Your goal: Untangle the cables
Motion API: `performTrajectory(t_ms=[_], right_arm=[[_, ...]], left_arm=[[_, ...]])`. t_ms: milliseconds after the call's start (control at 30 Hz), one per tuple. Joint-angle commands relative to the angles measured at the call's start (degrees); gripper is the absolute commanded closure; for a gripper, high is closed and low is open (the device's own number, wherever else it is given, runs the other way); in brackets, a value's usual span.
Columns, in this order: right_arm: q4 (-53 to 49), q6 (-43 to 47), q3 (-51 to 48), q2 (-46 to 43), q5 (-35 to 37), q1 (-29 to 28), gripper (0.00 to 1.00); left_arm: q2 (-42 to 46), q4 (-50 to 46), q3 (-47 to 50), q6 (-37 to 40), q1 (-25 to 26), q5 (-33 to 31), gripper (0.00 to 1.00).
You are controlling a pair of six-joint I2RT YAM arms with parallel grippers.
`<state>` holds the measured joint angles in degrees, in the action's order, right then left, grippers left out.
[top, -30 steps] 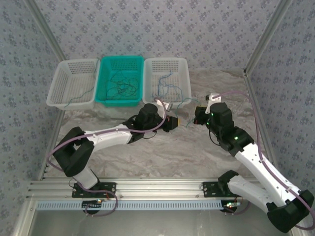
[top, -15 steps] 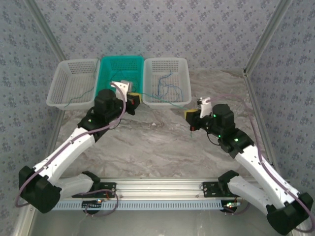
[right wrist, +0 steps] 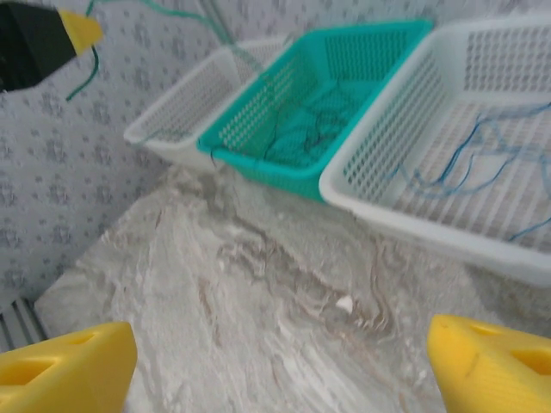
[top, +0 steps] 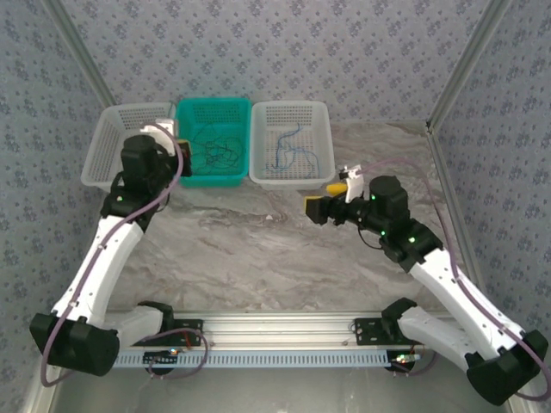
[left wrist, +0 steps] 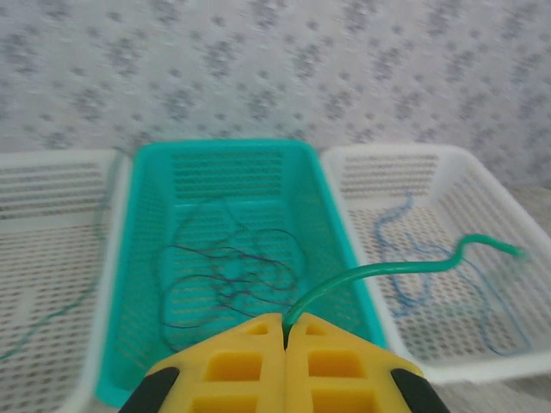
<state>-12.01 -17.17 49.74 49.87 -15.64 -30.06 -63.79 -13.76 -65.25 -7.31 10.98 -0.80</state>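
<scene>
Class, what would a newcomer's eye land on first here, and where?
The teal basket, middle of three at the far edge, holds tangled dark cables. The left gripper, near it, is shut on a green cable; the right gripper hangs open over the table.

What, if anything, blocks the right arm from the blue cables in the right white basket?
Probably nothing. The right gripper is open above bare table, facing the open-topped right white basket, where the blue cables lie loose. The left gripper, by the left basket, holds a green cable.
</scene>
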Motion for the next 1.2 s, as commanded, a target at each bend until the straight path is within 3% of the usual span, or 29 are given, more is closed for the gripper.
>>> performTrajectory(t_ms=[0,267,400,600,667,733,767,900,1067,1167], right_arm=[[-0.36,-2.00,-0.31,-2.45,5.26,1.19,0.08],[-1.48,-5.40,-5.43,-4.76,7.11,4.72,0.03],[-1.99,-6.08,-6.49,-5.65,6.28,6.95,0.02],[-4.38,-6.22,-5.42,-6.77,4.26,9.28,0.02],[-5.12,-6.41,-5.18,-7.43,4.14,9.56,0.02],[-5.91,-6.54,-4.87,-7.98,4.34,9.67,0.02],[-6.40,-6.55,-4.85,-8.35,4.73,9.76,0.02],[-6.54,-8.38,-6.11,-9.15,9.31,10.01,0.02],[-8.68,-12.18,-7.63,-7.34,23.66,12.28,0.02],[-9.07,-12.19,-8.17,-5.15,28.44,15.68,0.02]], left_arm=[[-1.17,-2.82,-4.11,-1.54,-7.12,-2.80,1.00],[-11.26,-0.98,-12.11,-13.32,-25.65,-0.28,1.00],[-18.30,0.67,-15.86,-18.41,-30.48,-0.16,1.00],[-32.94,1.34,-24.68,-21.25,-33.01,-0.75,0.98],[-39.19,-3.58,-31.17,-21.43,-33.48,-0.85,0.83],[-41.98,-6.29,-34.46,-21.25,-33.49,-0.88,0.57],[-41.53,-5.08,-33.70,-21.48,-33.41,-0.51,0.46],[-33.84,2.80,-24.92,-21.98,-31.24,-2.48,0.32],[-20.78,9.57,-10.38,-25.69,-26.71,-2.88,0.32],[-10.77,14.56,0.67,-26.86,-20.86,-5.03,0.32]])
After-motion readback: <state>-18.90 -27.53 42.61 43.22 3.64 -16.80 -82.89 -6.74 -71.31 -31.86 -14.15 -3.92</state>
